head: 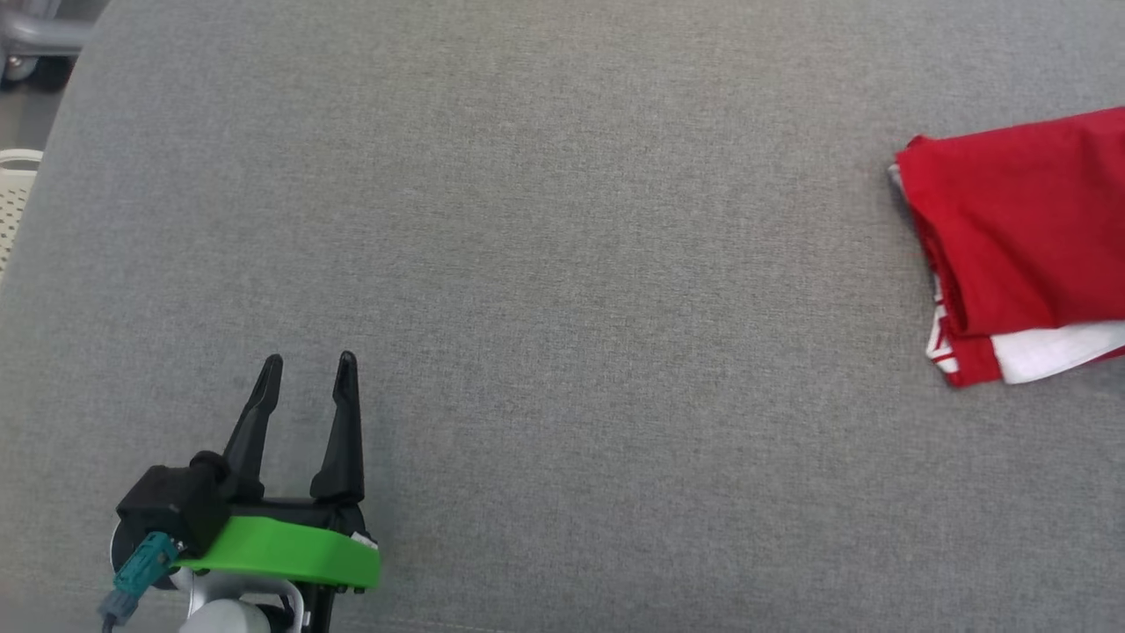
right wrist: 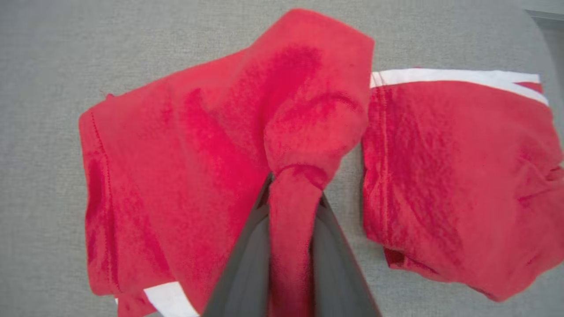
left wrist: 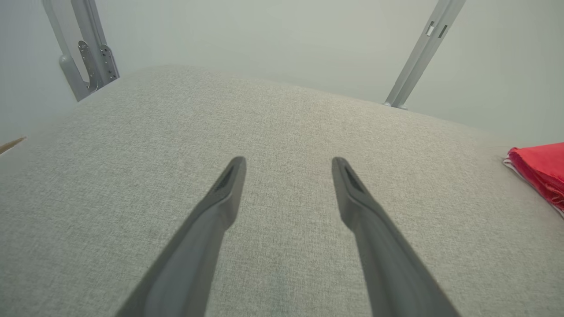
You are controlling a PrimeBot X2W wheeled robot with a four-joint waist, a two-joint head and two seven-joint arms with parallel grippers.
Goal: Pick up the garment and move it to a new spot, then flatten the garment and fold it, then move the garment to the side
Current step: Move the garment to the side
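Crosswise, garment [right wrist: 176, 167], pinched by right pincer [right wrist: 294, 187]

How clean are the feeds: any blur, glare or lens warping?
Head view: soft even light, sharp, no glare or hard shadows on the grey surface. Left wrist view: the wide-angle lens bows that surface's far edge, and the background is washed pale. Right wrist view: the garment is so close its red looks oversaturated, and the right gripper clamped on it is blurred.
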